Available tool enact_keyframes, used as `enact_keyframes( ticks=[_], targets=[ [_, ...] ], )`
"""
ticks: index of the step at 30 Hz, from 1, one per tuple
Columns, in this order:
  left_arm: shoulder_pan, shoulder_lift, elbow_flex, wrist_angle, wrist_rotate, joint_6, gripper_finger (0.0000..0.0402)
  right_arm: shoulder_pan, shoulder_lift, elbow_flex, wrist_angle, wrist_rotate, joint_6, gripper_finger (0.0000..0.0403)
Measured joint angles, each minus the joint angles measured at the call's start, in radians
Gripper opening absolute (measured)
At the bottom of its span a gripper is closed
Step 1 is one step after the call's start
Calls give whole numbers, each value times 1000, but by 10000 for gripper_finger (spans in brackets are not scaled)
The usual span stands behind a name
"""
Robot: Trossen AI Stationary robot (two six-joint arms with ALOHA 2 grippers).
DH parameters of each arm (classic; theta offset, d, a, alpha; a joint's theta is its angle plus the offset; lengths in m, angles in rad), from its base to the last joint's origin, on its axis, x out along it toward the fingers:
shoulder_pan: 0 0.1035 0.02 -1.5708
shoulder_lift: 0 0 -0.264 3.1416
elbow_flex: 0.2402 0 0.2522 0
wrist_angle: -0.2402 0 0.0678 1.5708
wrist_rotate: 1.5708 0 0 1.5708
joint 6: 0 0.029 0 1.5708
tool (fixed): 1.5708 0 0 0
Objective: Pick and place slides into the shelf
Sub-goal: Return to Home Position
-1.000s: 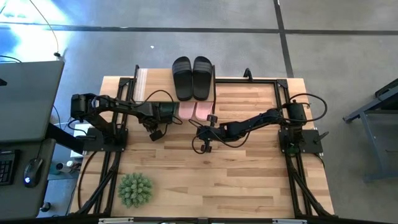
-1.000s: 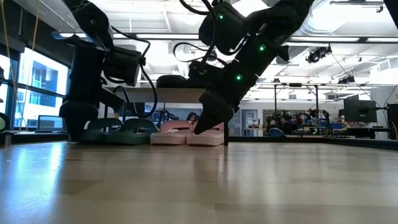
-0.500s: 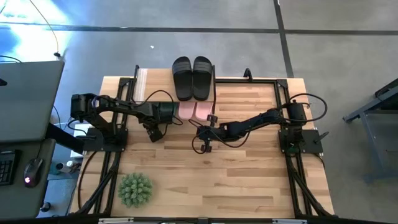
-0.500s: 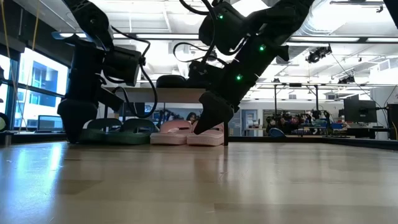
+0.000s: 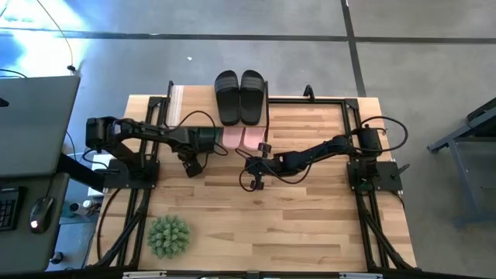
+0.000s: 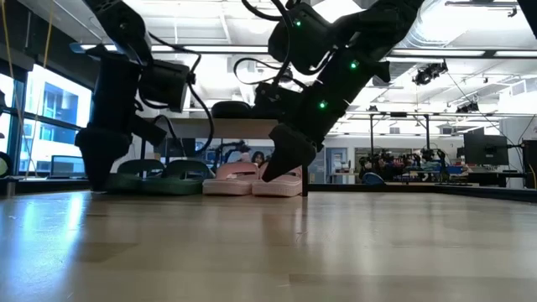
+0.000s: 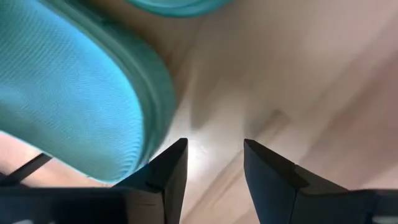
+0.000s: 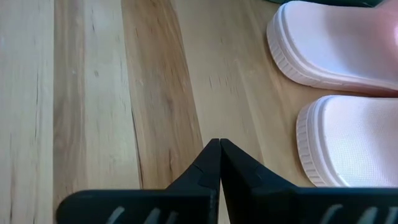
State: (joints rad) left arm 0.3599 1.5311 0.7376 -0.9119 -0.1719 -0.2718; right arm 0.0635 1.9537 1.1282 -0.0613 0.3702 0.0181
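Observation:
The shelf point(image 5: 180, 105) stands at the table's far edge. A black pair of slides point(image 5: 239, 97) lies on its top board. Under it a green pair point(image 6: 159, 177) and a pink pair point(image 6: 252, 179) rest on their soles. My left gripper point(image 7: 214, 163) points down, open, with bare table between its fingers. One finger stands close beside a green slide's point(image 7: 74, 93) rounded end. My right gripper point(image 8: 219, 163) is shut. It slants down toward the pink slides point(image 8: 348, 99) and stops short of them.
A spiky green plant ball point(image 5: 168, 236) sits near the table's front left corner. Open wooden tabletop point(image 5: 310, 225) lies between the arms and the near edge. A desk with a mouse point(image 5: 39, 213) stands off the table's left side.
My left gripper has opened beside the green slides and turned slightly at the wrist, staying in place. The slides lie still under the shelf. My right arm has kept still.

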Motion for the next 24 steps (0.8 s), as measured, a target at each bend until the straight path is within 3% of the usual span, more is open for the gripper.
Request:
enact_keyframes(
  ticks=[24],
  targets=[
    [0, -43, 0, -6, 316, 154, 126, 0, 0, 0, -2, -5, 0, 0]
  ],
)
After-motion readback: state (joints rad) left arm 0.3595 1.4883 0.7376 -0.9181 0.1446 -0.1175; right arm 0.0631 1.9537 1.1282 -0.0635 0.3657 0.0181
